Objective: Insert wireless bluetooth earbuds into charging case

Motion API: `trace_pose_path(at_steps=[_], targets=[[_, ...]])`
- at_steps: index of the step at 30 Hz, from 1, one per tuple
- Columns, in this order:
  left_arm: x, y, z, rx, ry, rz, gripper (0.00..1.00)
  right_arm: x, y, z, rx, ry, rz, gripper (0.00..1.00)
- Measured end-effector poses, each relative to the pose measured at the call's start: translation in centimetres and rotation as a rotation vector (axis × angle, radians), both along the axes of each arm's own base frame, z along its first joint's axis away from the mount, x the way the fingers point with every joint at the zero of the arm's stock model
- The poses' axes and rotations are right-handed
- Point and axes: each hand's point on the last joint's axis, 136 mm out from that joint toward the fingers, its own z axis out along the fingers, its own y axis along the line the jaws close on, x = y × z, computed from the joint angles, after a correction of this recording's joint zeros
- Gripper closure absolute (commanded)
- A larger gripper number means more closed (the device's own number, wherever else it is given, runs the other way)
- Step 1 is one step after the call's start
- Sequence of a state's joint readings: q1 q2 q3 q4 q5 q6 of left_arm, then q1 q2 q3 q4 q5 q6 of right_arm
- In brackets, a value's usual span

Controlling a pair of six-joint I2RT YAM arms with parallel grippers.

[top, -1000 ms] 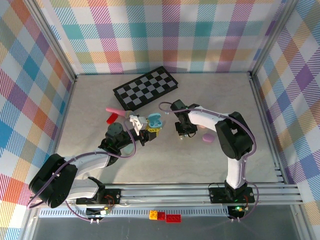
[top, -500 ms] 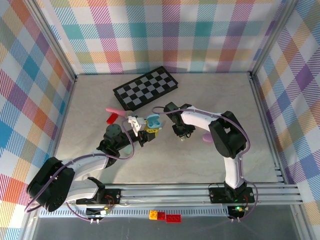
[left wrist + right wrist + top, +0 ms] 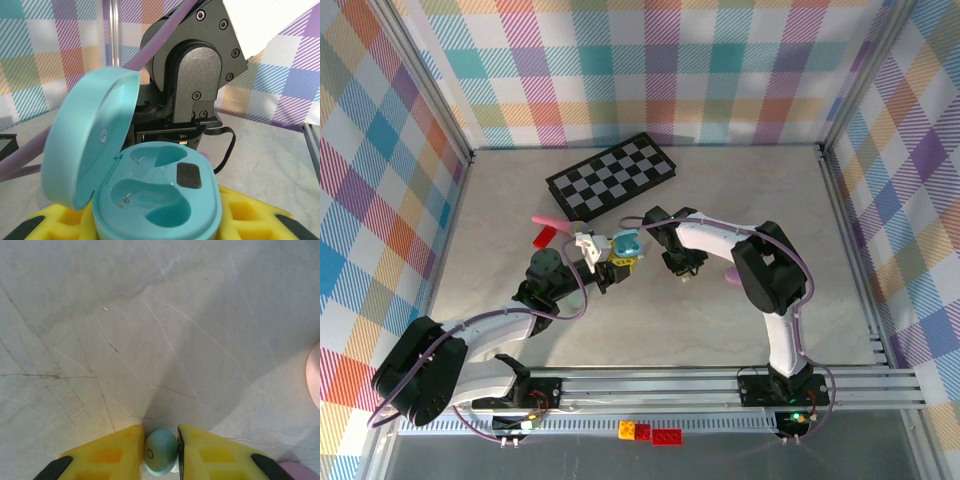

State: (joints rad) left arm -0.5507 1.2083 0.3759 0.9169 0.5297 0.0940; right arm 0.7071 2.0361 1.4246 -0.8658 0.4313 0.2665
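My left gripper [image 3: 618,256] is shut on the teal charging case [image 3: 626,243] and holds it well above the table. In the left wrist view the case [image 3: 160,200] sits between my yellow fingers [image 3: 65,225]. Its lid [image 3: 85,140] is tipped open to the left, and both sockets are bare. To the right of the case, my right gripper [image 3: 682,268] points down at the table. Its yellow fingers [image 3: 112,452] are on both sides of a small bluish-green earbud [image 3: 161,450] resting on the marble surface.
A pink oval case [image 3: 733,275] lies just right of my right gripper, its edge [image 3: 315,375] at the right of that wrist view. A chessboard [image 3: 612,178] lies at the back. A pink piece [image 3: 542,219] and a red piece [image 3: 546,236] sit left of the teal case.
My right gripper has turned a little in place and its fingers have closed in on the earbud. The left arm has hardly moved.
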Motion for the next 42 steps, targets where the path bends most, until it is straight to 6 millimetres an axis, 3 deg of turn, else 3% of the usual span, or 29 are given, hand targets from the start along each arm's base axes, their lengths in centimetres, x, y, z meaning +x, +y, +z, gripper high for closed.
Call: trace_pose_path(at_steps=[7, 10, 15, 20, 31, 36, 42], targets=[[0.0, 0.0, -0.1, 0.003, -0.002, 0.0, 0.63, -0.1, 0.2, 0.2, 0.033, 0.001, -0.005, 0.8], [0.0, 0.0, -0.1, 0.005, -0.004, 0.0, 0.63, -0.5, 0.3, 1.2, 0.113, -0.005, -0.023, 0.8], [0.1, -0.1, -0.7, 0.017, 0.002, -0.004, 0.63, -0.8, 1.1, 6.0, 0.324, -0.054, -0.042, 0.8], [0.3, -0.3, -1.7, 0.039, 0.016, -0.018, 0.63, -1.4, 2.6, 12.7, 0.596, -0.107, -0.028, 0.8], [1.0, -1.0, -2.2, 0.037, 0.026, -0.076, 0.65, -6.9, 6.6, 23.6, 1.068, -0.074, 0.162, 0.81], [0.9, -1.4, -1.4, 0.025, 0.004, -0.103, 0.65, -7.9, 8.3, 25.5, 1.175, -0.024, 0.225, 0.82], [0.6, -1.6, -1.2, 0.022, 0.0, -0.127, 0.65, -7.0, 10.7, 26.1, 1.198, -0.002, 0.275, 0.83]])
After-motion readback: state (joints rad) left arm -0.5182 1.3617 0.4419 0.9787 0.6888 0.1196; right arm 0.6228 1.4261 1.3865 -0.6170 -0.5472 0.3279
